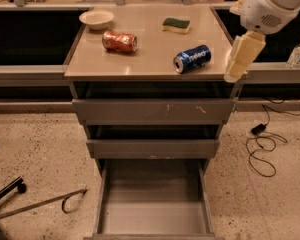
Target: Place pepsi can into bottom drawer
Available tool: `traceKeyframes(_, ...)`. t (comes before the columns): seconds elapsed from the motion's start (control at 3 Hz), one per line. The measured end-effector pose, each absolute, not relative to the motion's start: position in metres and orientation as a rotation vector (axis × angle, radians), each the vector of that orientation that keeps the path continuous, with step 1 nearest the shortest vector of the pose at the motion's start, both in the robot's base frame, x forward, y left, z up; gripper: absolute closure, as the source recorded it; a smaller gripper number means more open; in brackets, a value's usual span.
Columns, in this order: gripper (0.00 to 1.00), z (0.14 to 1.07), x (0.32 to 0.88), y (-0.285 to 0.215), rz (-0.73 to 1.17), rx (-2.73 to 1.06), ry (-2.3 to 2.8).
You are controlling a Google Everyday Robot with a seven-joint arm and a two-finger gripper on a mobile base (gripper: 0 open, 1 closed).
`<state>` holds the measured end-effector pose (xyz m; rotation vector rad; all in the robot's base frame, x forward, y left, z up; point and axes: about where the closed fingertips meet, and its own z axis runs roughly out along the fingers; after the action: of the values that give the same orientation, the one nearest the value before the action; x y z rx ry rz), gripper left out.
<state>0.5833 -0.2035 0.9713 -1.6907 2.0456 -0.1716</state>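
The pepsi can point(192, 58), dark blue with white lettering, lies on its side near the front right of the beige cabinet top point(140, 59). The bottom drawer point(154, 204) is pulled out wide, its flat grey floor bare. My gripper point(241, 59), cream-coloured, hangs from the white arm at the right edge of the cabinet top, just right of the can and apart from it. It holds nothing.
An orange-red can point(119, 41) lies left of centre on the top. A white bowl point(96, 19) sits at the back left and a green-yellow sponge point(176, 24) at the back. Two upper drawers point(152, 112) stand slightly ajar. A black cable point(262, 144) lies on the floor at right, a metal rod point(35, 206) at left.
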Motion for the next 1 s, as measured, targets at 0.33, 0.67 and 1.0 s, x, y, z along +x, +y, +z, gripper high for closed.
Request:
traceKeyframes(0.33, 0.00, 0.955, 0.635, -0.193, -0.116, -1.710, 2.000)
traceKeyframes(0.67, 0.00, 0.937, 0.673, -0.176, -0.034, -1.745, 1.950)
traceKeyframes(1.0, 0.00, 0.937, 0.674, -0.176, -0.034, -1.745, 1.950)
